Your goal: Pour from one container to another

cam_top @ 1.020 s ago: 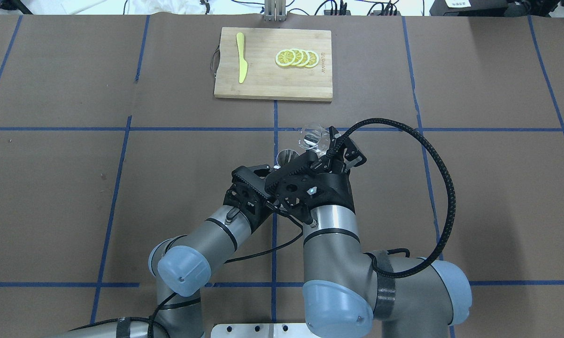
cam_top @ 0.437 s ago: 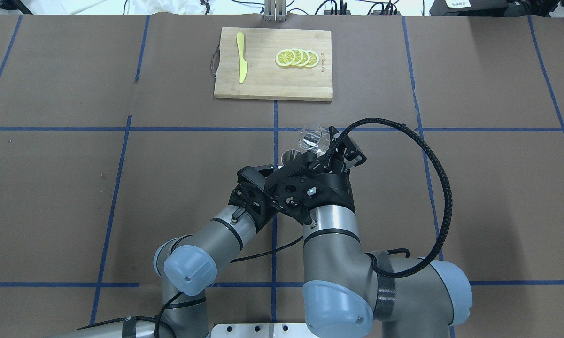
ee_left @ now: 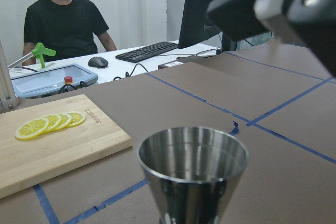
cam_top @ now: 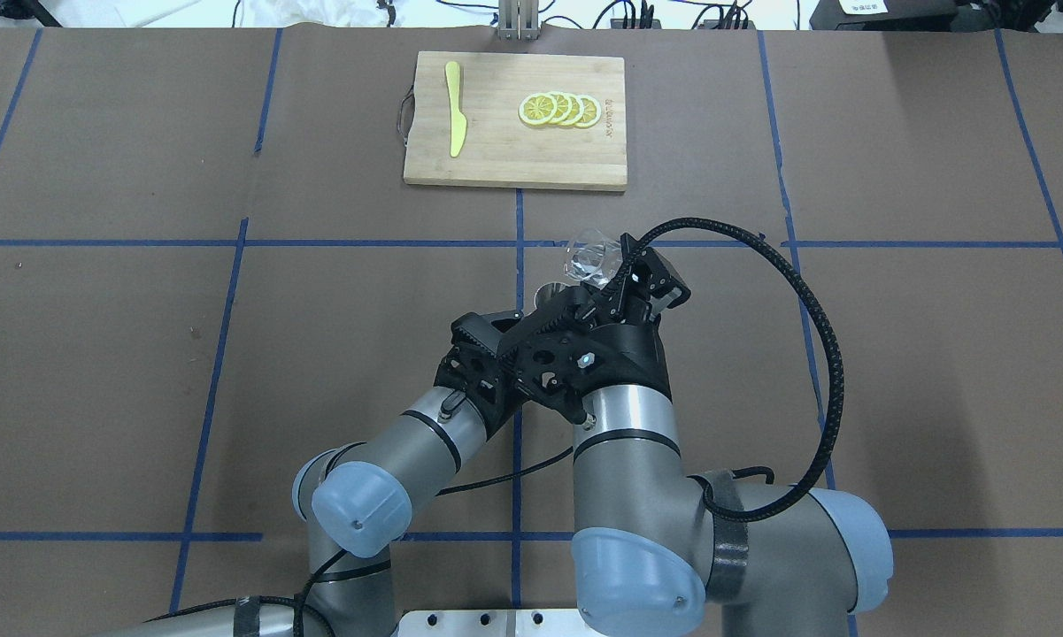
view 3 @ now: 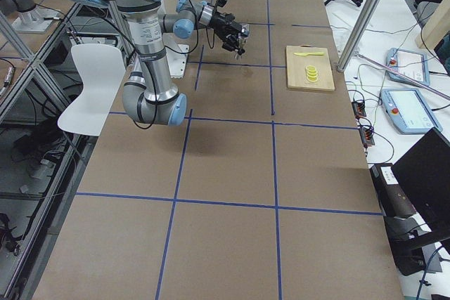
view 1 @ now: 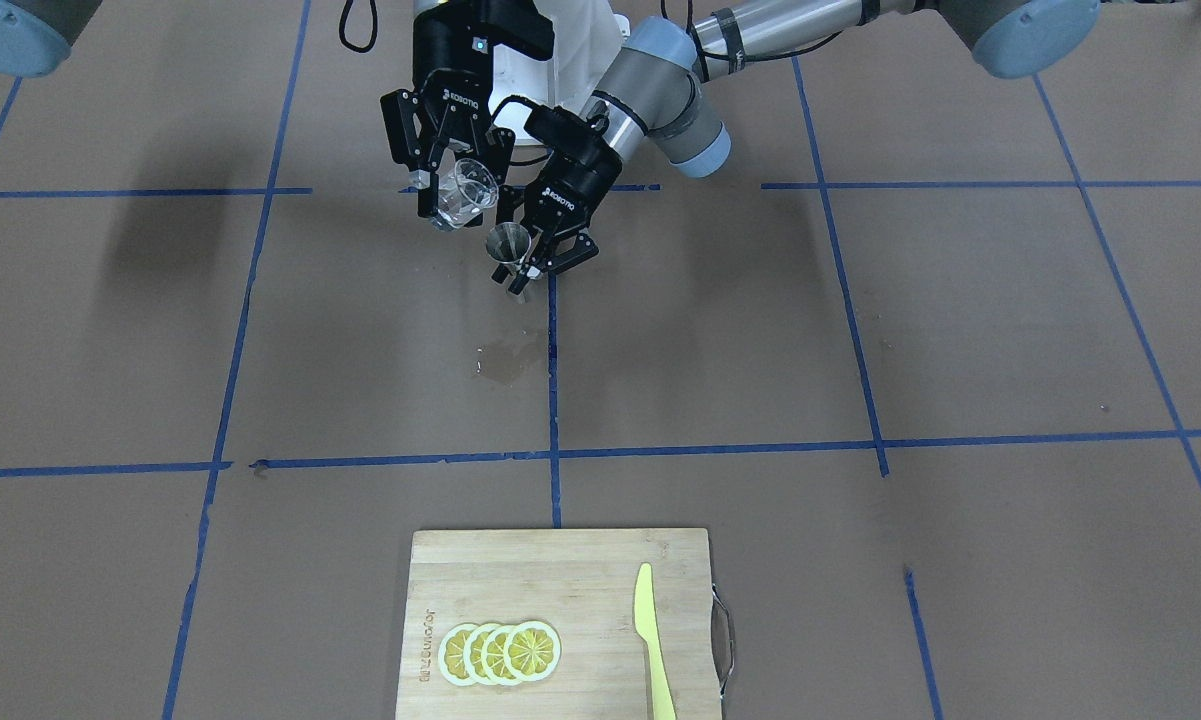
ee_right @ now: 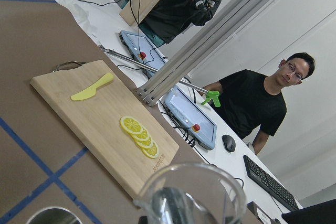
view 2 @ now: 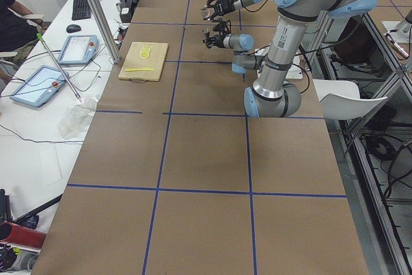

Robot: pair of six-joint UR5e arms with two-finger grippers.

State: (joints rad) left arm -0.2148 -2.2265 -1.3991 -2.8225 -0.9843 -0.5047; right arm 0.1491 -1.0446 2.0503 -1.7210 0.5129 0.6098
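Right pincer (view 1: 458, 200), pinching the small clear glass cup (view 1: 468, 186), should tip slowly, lip centred over the grey steel hourglass jigger (view 1: 508, 242) that the left pincer (view 1: 530, 266) pinches.

Bright, even light from above on the brown desk (view 1: 960, 320), and soft, smudged shadows lie toward its robot-side edge. Left wrist view: the jigger (ee_left: 193, 166) is crisp, pale glints on its rim. Right wrist view: the glass cup (ee_right: 189, 195) looks soft up close, the pale background washed out.
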